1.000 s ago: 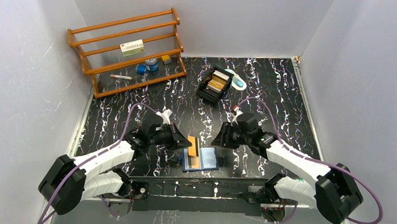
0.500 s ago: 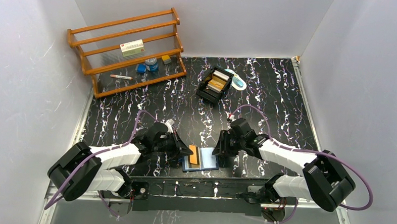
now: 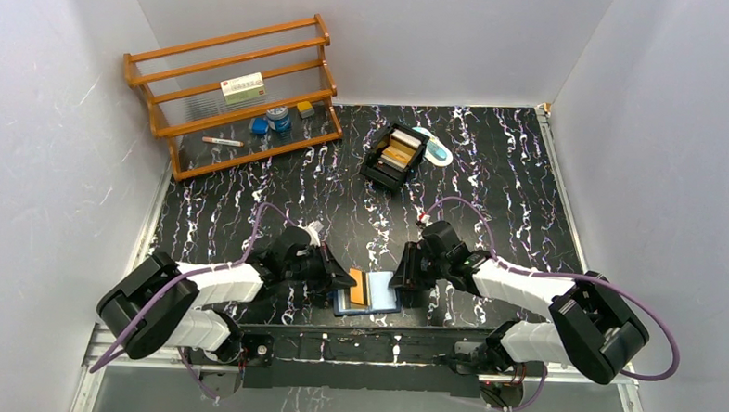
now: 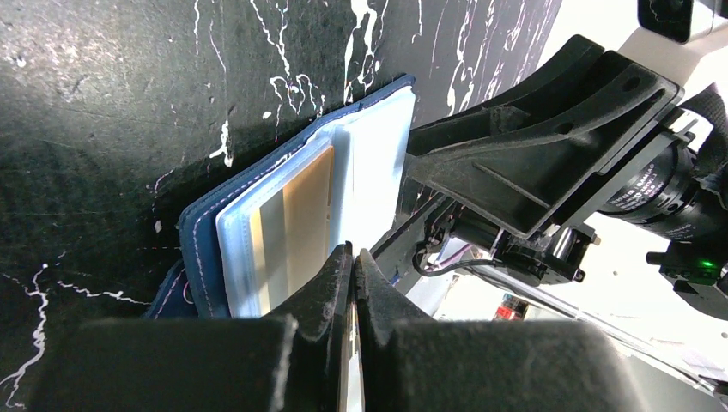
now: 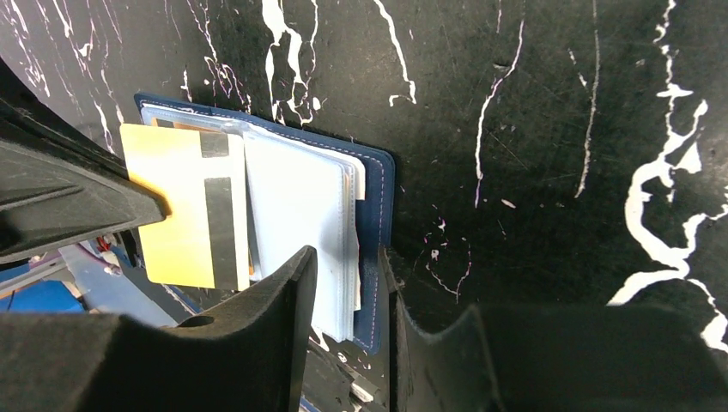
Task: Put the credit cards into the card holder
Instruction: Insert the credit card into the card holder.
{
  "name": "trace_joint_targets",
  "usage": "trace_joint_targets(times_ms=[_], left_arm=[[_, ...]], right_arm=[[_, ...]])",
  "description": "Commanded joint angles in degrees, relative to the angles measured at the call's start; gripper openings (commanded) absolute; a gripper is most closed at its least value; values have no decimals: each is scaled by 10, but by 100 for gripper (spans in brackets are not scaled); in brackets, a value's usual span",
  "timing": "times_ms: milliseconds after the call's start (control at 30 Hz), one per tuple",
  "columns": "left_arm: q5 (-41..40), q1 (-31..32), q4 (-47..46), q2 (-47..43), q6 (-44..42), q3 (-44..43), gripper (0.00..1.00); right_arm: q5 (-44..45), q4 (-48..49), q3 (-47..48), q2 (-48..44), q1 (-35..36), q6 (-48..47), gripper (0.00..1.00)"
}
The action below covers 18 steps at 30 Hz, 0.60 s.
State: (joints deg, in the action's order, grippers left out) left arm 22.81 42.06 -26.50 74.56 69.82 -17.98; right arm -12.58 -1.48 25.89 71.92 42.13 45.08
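Arms dropped: left end effector (image 4: 354, 251) pinches gold plastic credit card (image 5: 176, 206); right end effector (image 5: 348, 253), half-open, straddles navy-blue folding card holder (image 3: 387, 294).

One card holder (image 3: 387, 293), two gold cards (image 3: 359, 287), one tray (image 3: 378, 172) (holding more), one rack (image 3: 252, 156).

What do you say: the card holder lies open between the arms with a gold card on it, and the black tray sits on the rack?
Wrong in one point: the top view shows the tray on the table, right of the rack. The holder does lie open with a gold card on it.
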Motion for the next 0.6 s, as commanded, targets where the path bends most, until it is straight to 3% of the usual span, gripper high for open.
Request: trace_joint_targets(times_ms=[0,300,567], left_arm=[[11,4,-26,12,-13,9,0],[9,4,-18,29,-36,8,0],[-14,4,118,-2,-39,-20,0]], right_arm=[[-3,27,-3,5,6,8,40],[0,27,-6,2,9,13,38],[4,24,-5,1,9,13,37]])
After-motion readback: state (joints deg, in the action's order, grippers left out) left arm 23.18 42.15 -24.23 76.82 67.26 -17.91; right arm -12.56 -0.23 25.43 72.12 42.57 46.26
